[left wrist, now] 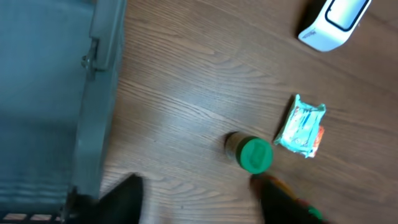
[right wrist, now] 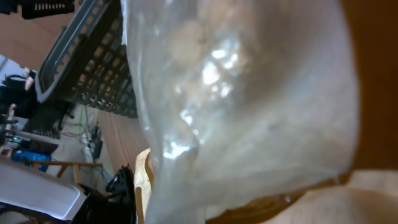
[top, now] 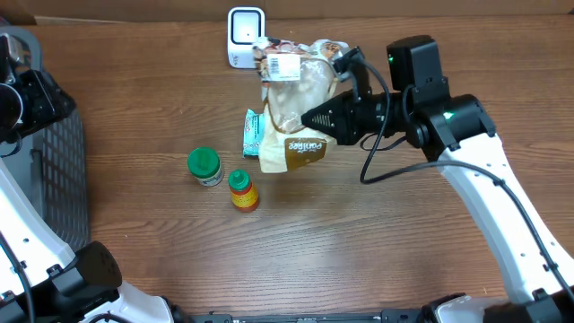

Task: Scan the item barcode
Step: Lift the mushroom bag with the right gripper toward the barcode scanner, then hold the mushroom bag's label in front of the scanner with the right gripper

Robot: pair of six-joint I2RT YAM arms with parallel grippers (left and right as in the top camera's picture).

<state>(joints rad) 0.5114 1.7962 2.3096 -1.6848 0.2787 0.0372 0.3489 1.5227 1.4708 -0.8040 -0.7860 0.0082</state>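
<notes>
**Bag up beside the scanner**

1 basket is sitting far left. The left gripper is hovering, fingers apart. 1 green-capped jar, 1 small bottle and 1 teal packet are crowding the middle. The right gripper is clamping 1 clear bag just beside 1 white scanner. Overhead, the bag is covering the packet's edge; the left wrist view is showing the packet whole.

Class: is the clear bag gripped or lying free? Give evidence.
Gripped. The right gripper is shut on the clear bag overhead, and the bag fills the right wrist view.
</notes>
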